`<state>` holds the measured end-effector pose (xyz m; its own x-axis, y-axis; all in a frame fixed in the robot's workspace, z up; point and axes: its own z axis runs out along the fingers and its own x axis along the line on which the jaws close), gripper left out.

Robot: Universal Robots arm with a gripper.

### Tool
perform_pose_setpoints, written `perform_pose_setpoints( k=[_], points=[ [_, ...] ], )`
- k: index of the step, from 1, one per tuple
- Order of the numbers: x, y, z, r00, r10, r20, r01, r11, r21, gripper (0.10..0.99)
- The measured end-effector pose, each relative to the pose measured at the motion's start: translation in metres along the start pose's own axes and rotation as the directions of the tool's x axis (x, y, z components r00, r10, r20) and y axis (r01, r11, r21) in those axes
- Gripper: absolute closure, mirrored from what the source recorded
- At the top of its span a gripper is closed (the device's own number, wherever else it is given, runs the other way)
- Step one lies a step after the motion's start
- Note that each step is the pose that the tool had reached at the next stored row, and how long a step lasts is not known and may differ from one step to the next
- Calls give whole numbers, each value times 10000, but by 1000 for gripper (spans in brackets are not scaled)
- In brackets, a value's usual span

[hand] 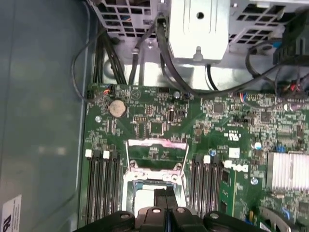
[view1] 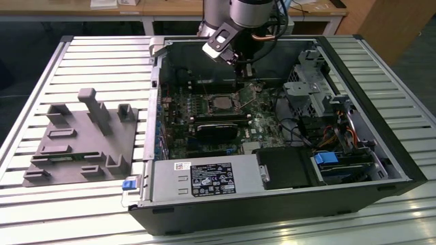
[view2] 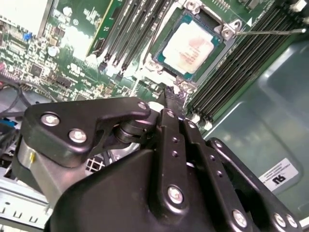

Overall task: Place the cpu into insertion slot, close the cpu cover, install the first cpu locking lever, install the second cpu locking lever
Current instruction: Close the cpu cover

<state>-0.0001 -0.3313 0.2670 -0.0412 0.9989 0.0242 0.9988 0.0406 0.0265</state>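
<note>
Just beyond the fingers [view2: 173, 99], pressed together, the cpu [view2: 190, 46] seated in the insertion slot [view2: 158, 54]

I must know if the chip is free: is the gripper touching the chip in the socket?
Apart. In the second wrist view the gripper ends short of the chip; the socket rim shows between them.

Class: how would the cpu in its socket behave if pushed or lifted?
The cpu looks thin, metal-faced: probably stiff and light. Its smooth face may be slippery. Seated in the insertion slot, it likely resists sideways pushes.
</note>
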Motion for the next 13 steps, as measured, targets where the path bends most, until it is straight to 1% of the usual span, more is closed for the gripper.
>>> perform_pose_setpoints(
  k=[4, 13],
  points=[
    [8, 65, 11, 10000, 1, -4, -1, 10000, 26, 980],
    [26, 178, 41, 10000, 71, -2, -71, 9999, 105, 980]
  ],
)
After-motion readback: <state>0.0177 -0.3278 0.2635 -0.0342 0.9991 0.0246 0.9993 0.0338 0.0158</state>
